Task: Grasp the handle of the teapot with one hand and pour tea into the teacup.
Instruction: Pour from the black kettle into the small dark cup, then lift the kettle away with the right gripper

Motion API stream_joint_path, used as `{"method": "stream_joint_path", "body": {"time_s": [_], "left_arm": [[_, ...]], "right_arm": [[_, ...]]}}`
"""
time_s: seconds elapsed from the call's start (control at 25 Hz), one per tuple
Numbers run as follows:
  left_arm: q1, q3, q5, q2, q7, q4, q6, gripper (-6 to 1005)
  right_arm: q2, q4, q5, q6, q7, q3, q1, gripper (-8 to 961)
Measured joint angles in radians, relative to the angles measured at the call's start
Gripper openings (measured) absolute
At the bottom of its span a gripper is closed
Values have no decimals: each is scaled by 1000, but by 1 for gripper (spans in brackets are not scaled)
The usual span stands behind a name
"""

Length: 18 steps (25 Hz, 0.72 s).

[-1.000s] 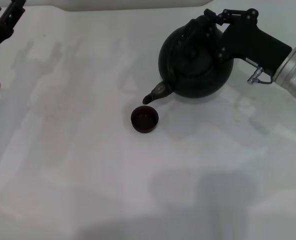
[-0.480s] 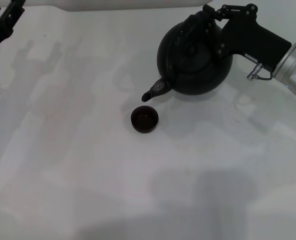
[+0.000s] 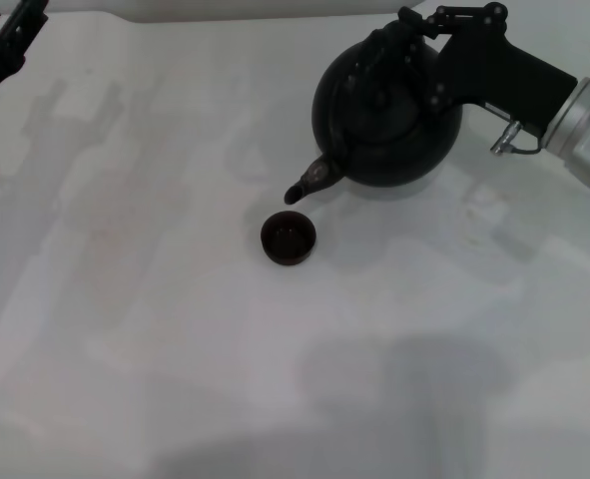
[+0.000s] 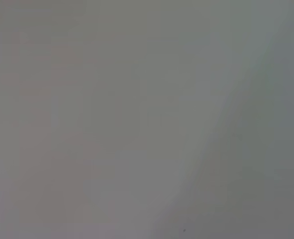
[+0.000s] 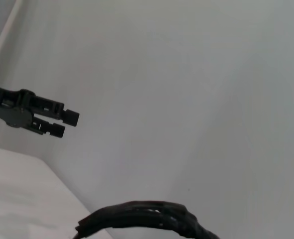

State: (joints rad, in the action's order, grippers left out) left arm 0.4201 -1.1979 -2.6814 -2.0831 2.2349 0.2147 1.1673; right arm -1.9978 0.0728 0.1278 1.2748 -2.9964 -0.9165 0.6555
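Head view: my right pincer (image 3: 419,30) clamps the arched black handle (image 3: 382,52) of the round matte black teapot (image 3: 384,125), its spout above the tiny dark teacup (image 3: 289,238), whose contents I cannot tell.

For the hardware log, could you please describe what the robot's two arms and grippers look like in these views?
The right gripper has a blocky matte black body with linked black finger bars, joined to a silver-grey cylindrical wrist with a small metal fitting beneath. The left gripper is black too, with two slim square-tipped fingers; a thin dark cable loops beside that arm in the head view.
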Motion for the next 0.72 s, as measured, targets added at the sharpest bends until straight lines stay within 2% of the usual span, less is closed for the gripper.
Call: {"method": "stream_joint_path", "body": {"time_s": [0.72], "left_arm": [[2, 0, 0, 0, 0, 8, 0, 861]], "right_arm": [[4, -43, -1, 8, -4, 1, 36, 124]]}}
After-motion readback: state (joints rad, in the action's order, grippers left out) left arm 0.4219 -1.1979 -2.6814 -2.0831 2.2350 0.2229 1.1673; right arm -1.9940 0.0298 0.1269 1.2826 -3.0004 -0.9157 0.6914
